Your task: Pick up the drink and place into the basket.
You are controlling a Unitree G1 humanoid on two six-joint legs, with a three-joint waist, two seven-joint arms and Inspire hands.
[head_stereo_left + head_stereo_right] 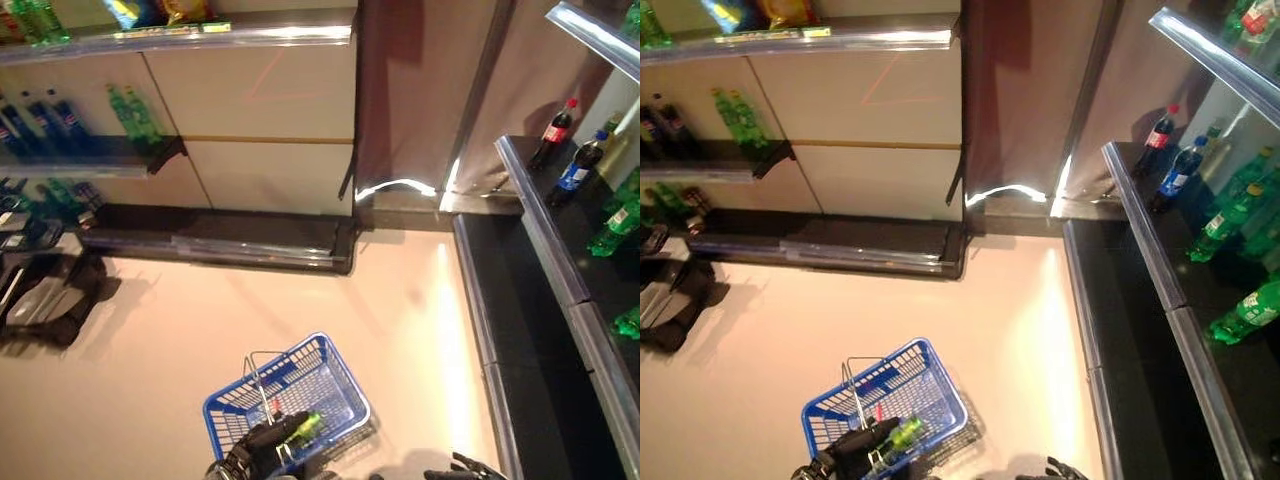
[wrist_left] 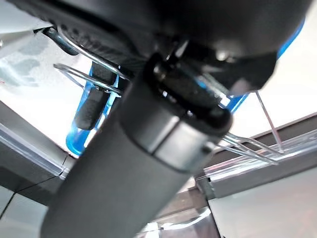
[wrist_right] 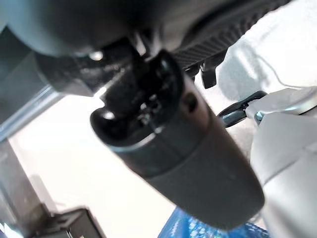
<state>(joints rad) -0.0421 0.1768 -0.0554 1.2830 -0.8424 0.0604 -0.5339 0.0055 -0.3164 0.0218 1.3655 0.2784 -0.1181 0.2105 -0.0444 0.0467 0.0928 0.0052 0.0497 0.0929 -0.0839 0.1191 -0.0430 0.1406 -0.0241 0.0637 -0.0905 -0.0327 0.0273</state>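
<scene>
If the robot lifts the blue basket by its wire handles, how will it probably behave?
The blue basket has open mesh walls, so it is probably light and fairly stiff. Its thin wire handles stand up and look hinged, so it may swing or tilt. The green bottle by the left hand could roll if laid loose inside.

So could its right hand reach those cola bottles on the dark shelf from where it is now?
Probably not as it stands. The right hand sits low beside the basket, while the cola bottles stand far off up the dark shelf, though open floor lies between.
</scene>
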